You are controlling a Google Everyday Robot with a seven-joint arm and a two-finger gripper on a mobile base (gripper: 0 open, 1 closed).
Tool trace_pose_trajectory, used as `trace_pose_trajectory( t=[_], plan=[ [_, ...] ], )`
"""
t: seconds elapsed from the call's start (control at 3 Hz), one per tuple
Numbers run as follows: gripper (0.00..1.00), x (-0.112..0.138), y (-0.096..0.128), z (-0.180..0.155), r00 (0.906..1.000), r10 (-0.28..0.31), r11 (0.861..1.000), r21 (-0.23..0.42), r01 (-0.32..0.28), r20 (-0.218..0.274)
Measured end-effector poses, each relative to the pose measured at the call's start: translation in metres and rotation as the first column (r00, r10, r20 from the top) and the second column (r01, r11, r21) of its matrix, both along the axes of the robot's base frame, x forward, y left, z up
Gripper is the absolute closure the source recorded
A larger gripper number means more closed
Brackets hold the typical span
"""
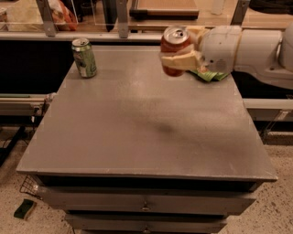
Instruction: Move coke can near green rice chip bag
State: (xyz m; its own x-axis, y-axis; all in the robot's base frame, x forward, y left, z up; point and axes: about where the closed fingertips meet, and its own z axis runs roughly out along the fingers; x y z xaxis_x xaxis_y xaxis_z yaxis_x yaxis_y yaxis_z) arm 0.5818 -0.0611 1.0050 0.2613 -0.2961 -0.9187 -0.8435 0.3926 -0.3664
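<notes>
Down at the floor, a small green sponge (24,208) lies on the speckled ground by the near left foot of the grey metal cabinet, whose drawer fronts (145,206) face us. Up top, the flat grey tabletop (114,137) is broad and bare in the middle, with a soft dark shadow (162,128) on it. Toward the far left corner stands a green-and-white drink can (84,57), upright on the surface. Across to the far right, the small red aluminium coke can (173,41) is up in the air, silver top showing, clear of the table. The cream-fingered gripper (179,51) is clamped around it, one finger (183,61) lying across the front of the can. The thick white arm (256,50) reaches in from the right edge. Just beyond and beneath the gripper, the crinkled green rice chip bag (210,75) peeks out at the table's far right edge, mostly hidden, very near the can. Behind it all runs a wooden counter with an orange bag (62,13).
</notes>
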Motion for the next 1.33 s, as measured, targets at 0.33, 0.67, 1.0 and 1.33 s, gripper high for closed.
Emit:
trace_pose_trajectory(
  t=[0.33, 0.67, 1.0, 1.33],
  plan=[
    [1.0, 0.047, -0.049, 0.019, 0.9932, -0.108, 0.994, -0.013, 0.109, 0.043],
    [1.0, 0.08, -0.095, 0.018, 0.9728, -0.228, 0.973, -0.017, 0.229, 0.039],
    [1.0, 0.091, -0.148, -0.005, 0.9294, -0.369, 0.929, -0.018, 0.369, 0.0],
    [1.0, 0.089, -0.181, -0.045, 0.8895, -0.452, 0.891, 0.017, 0.454, -0.063]
  ],
)
